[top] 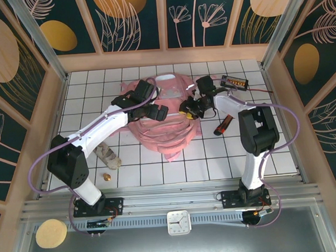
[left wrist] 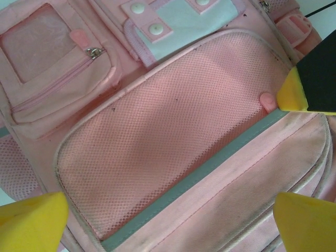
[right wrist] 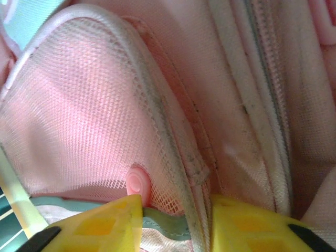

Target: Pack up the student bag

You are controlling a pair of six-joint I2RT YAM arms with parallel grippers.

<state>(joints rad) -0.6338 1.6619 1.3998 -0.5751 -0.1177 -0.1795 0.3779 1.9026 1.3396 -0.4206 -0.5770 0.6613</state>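
Observation:
The student bag (top: 157,135), pale pink, lies flat in the middle of the tiled table. My left gripper (top: 159,111) hovers over its front, open wide, and between its yellow fingertips (left wrist: 31,223) lie the mesh pocket (left wrist: 157,136) and a grey-green strip (left wrist: 189,181). My right gripper (top: 189,109) is at the bag's right side. It (right wrist: 176,215) is partly closed, with the mesh pocket's piped rim (right wrist: 197,173) between its fingers. Its left finger (right wrist: 105,226) touches a small pink pull tab (right wrist: 137,184). That tab (left wrist: 268,101) sits beside the right gripper's yellow tip (left wrist: 291,94).
A red and black tool (top: 224,124) lies right of the bag, and a black device (top: 234,81) sits near the back right corner. A crumpled pale item (top: 108,156) and a small gold piece (top: 107,176) lie at the front left. Wooden walls enclose the table.

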